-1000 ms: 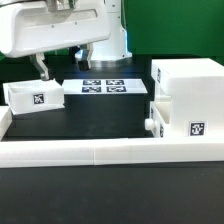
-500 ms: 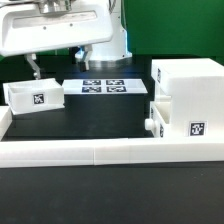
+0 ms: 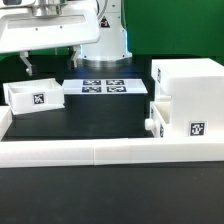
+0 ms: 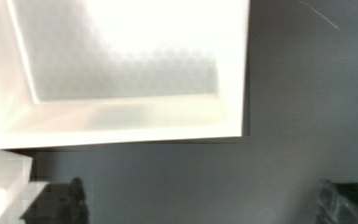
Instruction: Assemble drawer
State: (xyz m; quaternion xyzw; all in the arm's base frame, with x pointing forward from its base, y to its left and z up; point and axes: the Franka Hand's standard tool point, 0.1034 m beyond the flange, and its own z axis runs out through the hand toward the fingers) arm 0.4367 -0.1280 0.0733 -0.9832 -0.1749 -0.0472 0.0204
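A small white tray (image 3: 35,97) with a square tag stands on the black table at the exterior view's left. The wrist view looks down into its open inside (image 4: 131,70). My gripper (image 3: 52,62) hangs just above and behind the tray, open and empty, and its two dark fingertips (image 4: 59,200) sit wide apart over bare table in the wrist view. The big cube housing (image 3: 190,80) stands at the exterior view's right. A second tray (image 3: 185,122) with a knob (image 3: 150,125) sticks out of the housing's left side.
The marker board (image 3: 105,87) lies flat at the back middle. A long low white wall (image 3: 100,152) runs across the front and up the exterior view's left side. The arm's white body (image 3: 60,30) fills the upper left.
My gripper has moved toward the exterior view's left and back, behind the left tray. It stays open. The tray and housing have not moved.
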